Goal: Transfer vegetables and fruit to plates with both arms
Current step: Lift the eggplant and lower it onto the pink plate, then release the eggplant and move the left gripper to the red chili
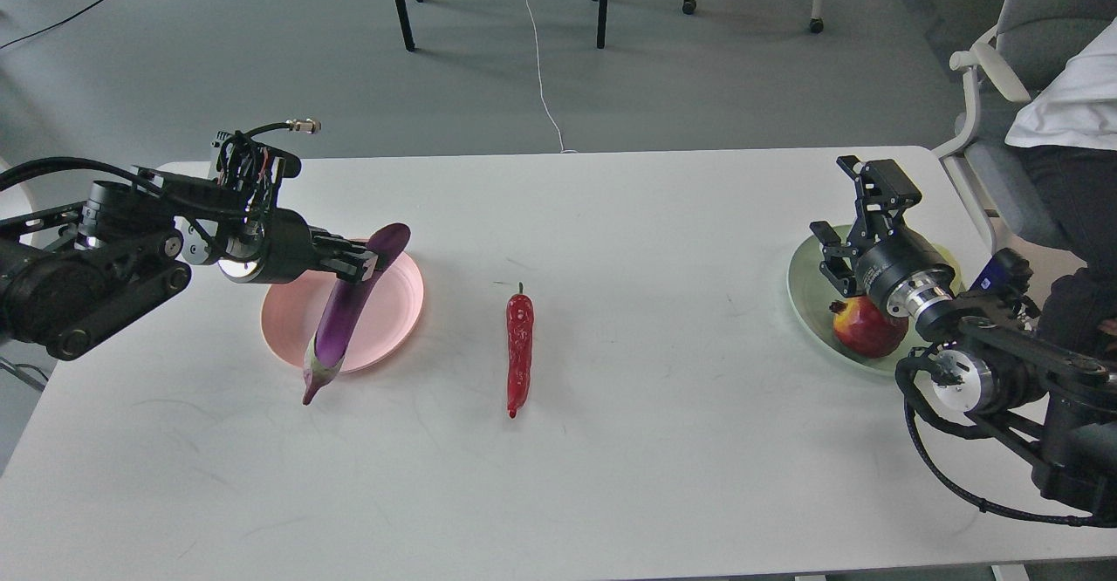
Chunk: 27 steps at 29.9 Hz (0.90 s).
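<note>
A: Nearest is the white bench [611,494]. What's on it?

B: At nine o'clock, the pink plate [397,302]. The left gripper [365,263] is closed on the eggplant [349,311], which hangs tilted over that plate, stem end down past its near rim. At three o'clock, the green plate [807,289] already holds the pomegranate [866,326]; a yellow-green fruit seems mostly hidden behind the arm.

A: And the right gripper [860,215]?

B: Open, empty, above the green plate.

A: What's left?

B: I'd judge it about half done: release the eggplant, then move the chili pepper [519,350], lying untouched at centre.
</note>
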Tool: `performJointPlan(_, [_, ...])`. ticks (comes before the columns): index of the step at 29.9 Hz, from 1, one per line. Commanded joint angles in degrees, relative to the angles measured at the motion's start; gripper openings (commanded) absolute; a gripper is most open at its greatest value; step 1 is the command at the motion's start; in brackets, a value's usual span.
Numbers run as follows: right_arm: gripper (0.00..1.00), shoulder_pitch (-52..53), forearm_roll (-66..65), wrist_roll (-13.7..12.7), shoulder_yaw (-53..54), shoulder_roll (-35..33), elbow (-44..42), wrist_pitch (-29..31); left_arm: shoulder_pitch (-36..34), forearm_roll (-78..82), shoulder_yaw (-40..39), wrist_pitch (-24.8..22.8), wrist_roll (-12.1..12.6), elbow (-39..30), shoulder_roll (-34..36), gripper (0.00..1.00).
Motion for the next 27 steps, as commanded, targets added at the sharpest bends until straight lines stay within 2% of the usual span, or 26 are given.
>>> performJointPlan(1, [0.98,-0.03,0.01,0.0,-0.01,0.0,-0.01,0.01,0.36,-0.08,0.0,0.01,-0.32,2.06,-0.48,0.17])
performJointPlan(7, [0.98,-0.11,0.01,0.0,-0.01,0.0,-0.01,0.01,1.24,-0.44,0.0,1.72,-0.41,6.36,-1.71,0.19])
performJointPlan(11, [0.98,-0.2,0.01,0.0,-0.01,-0.09,-0.01,0.01,1.86,-0.61,-0.17,2.52,-0.5,6.46,-2.06,0.22])
performJointPlan(16, [0.98,-0.2,0.01,0.0,-0.01,0.0,-0.01,0.01,1.86,-0.53,-0.09,2.61,-0.93,6.46,-2.15,0.52])
performJointPlan(19, [0.98,-0.2,0.01,0.0,-0.01,0.0,-0.01,0.01,1.86,-0.44,-0.17,2.87,-0.94,6.46,-2.06,0.8])
performJointPlan(24, [0.98,-0.2,0.01,0.0,-0.1,0.0,-0.01,0.01,1.33,-0.17,-0.17,6.12,-1.99,6.46,-1.89,0.94])
performJointPlan(27, [0.98,-0.2,0.01,0.0,-0.1,0.0,-0.01,0.01,0.2,0.0,-0.26,6.12,-2.25,6.37,-1.8,0.96])
